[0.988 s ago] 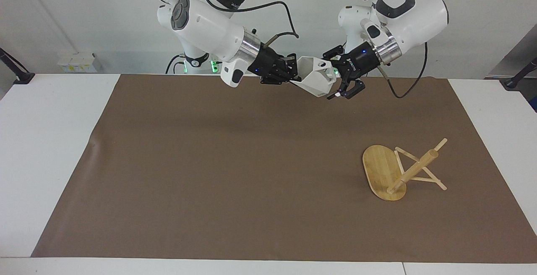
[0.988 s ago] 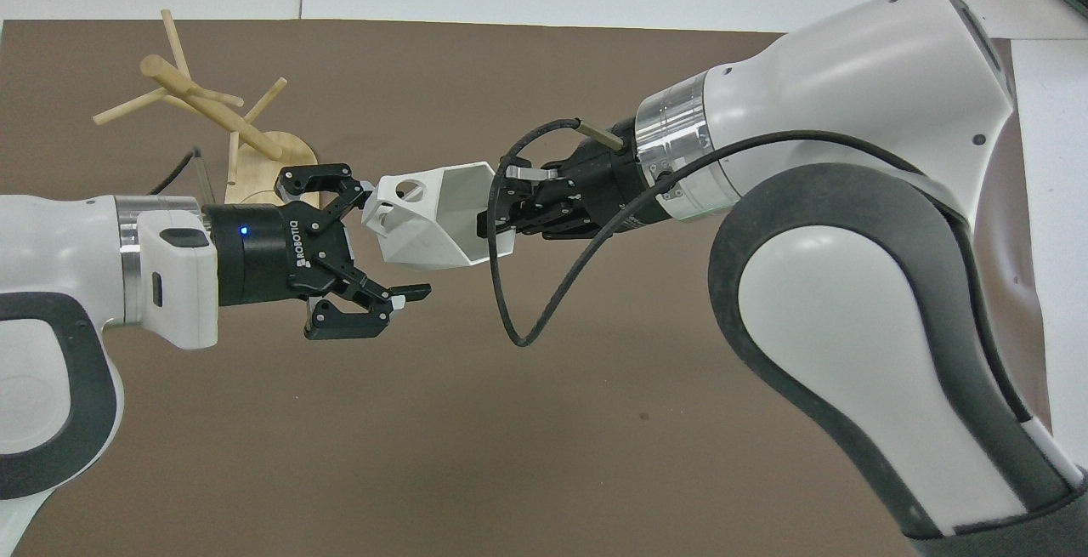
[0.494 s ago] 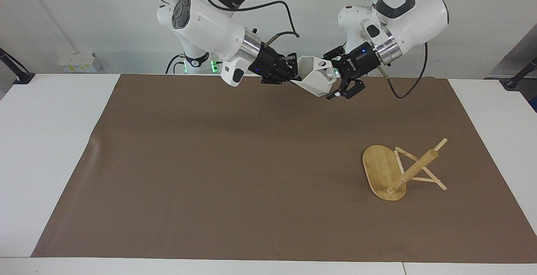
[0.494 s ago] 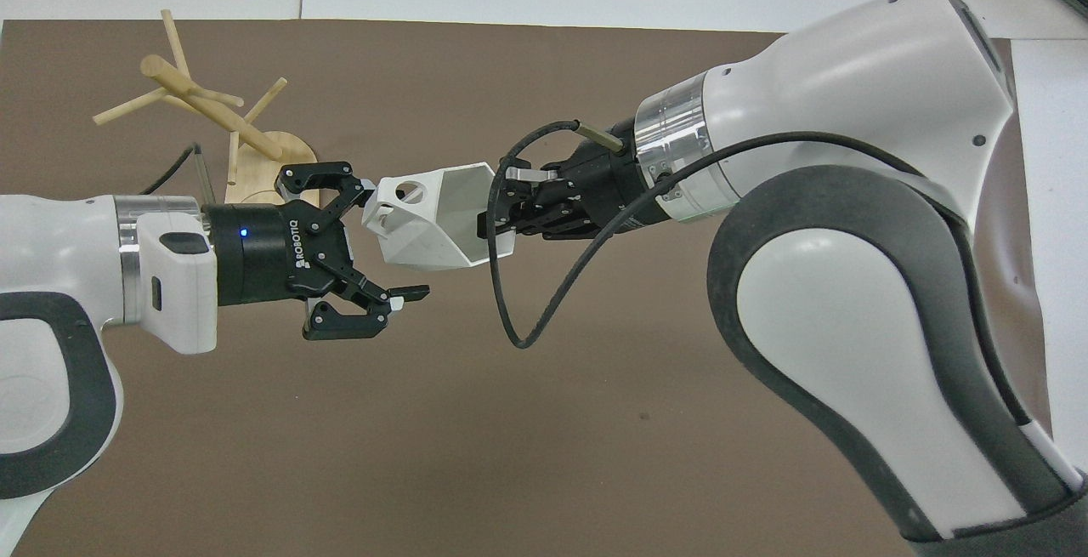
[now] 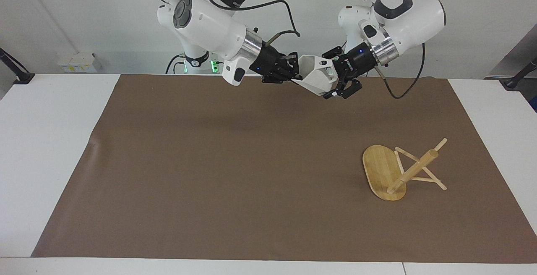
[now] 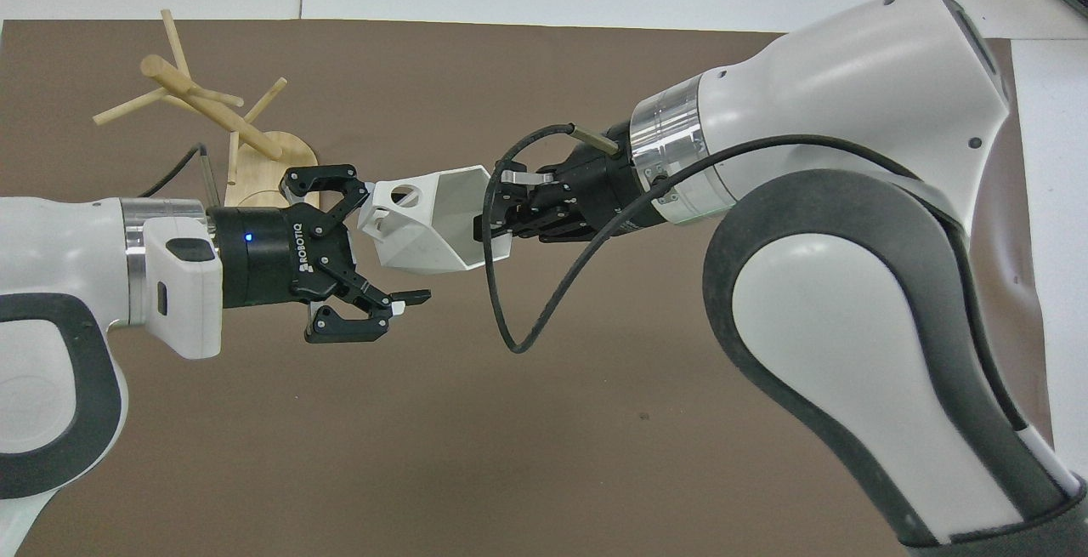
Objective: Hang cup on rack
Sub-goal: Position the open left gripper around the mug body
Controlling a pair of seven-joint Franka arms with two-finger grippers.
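The white faceted cup [image 5: 317,80] hangs in the air over the mat's edge nearest the robots, lying sideways; it also shows in the overhead view [image 6: 425,234]. My right gripper [image 5: 293,76] is shut on its rim [image 6: 497,225]. My left gripper [image 5: 332,76] is open, its fingers spread around the cup's base and handle end [image 6: 387,242]. The bamboo rack [image 5: 413,171] stands upright on the mat toward the left arm's end, its oval base [image 5: 379,170] lying flat. It shows partly hidden by my left gripper in the overhead view [image 6: 208,110].
A brown mat [image 5: 235,174] covers most of the white table [image 5: 46,149]. A black cable [image 6: 510,319] loops down from my right wrist beside the cup.
My left gripper has edged closer around the cup's handle end. The cup and my right gripper have shifted slightly toward it. The rack has not moved.
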